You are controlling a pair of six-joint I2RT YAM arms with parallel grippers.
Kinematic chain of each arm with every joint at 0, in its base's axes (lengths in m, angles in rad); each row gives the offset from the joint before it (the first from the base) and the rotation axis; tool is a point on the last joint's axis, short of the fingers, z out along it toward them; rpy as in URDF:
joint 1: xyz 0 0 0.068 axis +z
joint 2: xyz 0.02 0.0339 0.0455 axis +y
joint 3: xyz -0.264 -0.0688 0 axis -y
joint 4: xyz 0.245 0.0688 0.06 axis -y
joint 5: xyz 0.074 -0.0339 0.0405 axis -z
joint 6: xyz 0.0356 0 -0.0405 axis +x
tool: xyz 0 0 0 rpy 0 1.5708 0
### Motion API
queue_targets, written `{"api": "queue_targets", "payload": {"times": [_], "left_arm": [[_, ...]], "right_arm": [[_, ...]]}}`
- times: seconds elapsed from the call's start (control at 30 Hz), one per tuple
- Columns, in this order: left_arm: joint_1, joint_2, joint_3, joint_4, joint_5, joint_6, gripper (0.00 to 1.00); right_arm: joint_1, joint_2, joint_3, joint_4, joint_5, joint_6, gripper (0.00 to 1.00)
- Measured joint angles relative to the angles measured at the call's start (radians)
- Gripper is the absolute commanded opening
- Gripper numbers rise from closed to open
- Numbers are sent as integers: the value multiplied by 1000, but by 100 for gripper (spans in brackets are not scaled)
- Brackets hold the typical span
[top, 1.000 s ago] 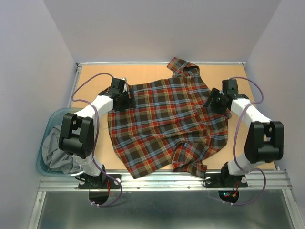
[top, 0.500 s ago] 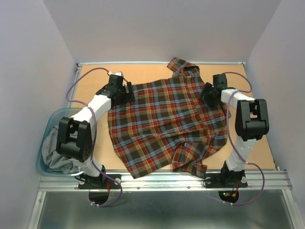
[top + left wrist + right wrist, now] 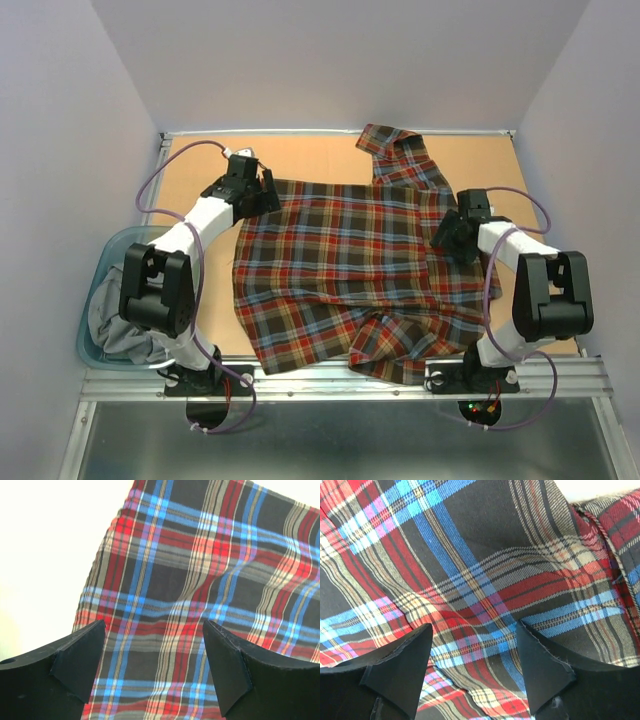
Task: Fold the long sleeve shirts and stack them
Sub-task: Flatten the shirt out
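A long sleeve shirt in red, dark brown, navy and yellow plaid lies spread on the tan table. One sleeve reaches toward the back edge. My left gripper hovers over the shirt's back left corner, and in the left wrist view it is open and empty just above the plaid cloth, beside the shirt's edge. My right gripper is over the shirt's right side, and in the right wrist view it is open and empty just above wrinkled plaid cloth.
A teal basket holding grey cloth stands off the table's left side, beside the left arm's base. Purple walls enclose the table on three sides. A metal rail runs along the near edge.
The shirt has been drawn out flatter and squarer, its hem closer to the near edge. My right gripper has moved nearer and to the right. The left gripper stays at the back left corner.
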Motion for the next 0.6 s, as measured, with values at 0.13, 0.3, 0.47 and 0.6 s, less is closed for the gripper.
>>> {"api": "queue_targets", "payload": {"times": [0.13,0.3,0.47,0.6], "left_arm": [[0,67,62,12,10,-15,83],[0,195,193,37,33,-29,71],[0,312,299,69,53,-41,58],[0,406,353,100,68,-48,51]], "right_arm": [[-1,-8,29,-53,-13,-1,73],[-1,5,222,-74,-58,-6,69],[-1,81,385,4,-105,-9,59],[-1,211,454,60,-149,-5,47]]}}
